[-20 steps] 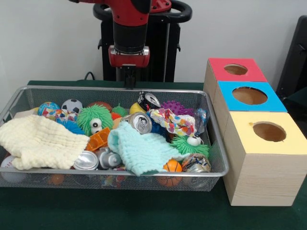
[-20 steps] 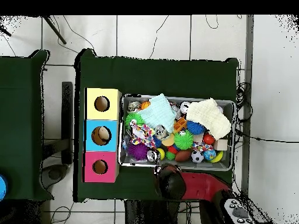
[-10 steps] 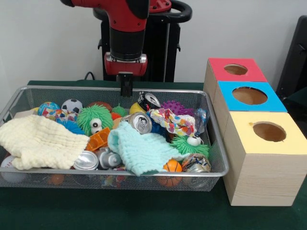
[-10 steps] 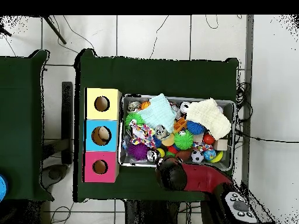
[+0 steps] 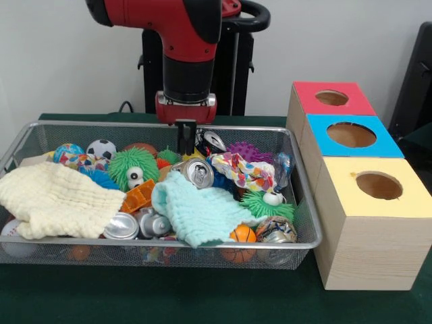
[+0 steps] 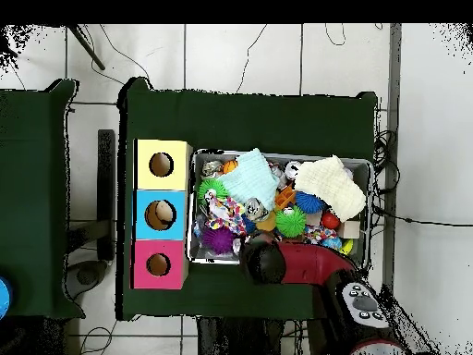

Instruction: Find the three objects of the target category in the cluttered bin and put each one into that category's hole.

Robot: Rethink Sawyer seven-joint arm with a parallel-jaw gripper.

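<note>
Left side of the wire bin looks untouched: cream cloth, fuzzy green ball, crushed can. The claw has moved over the bin's back rim, lower than half a second ago; can't tell if it's apart. Right: red, blue, yellow hole boxes.

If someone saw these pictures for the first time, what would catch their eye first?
Probably the red arm, its gripper hanging over the far side of the wire bin, which is heaped with toys, cans and two cloths. Next, the three wooden boxes beside it, with pink, blue and yellow tops, each with a round hole.
</note>
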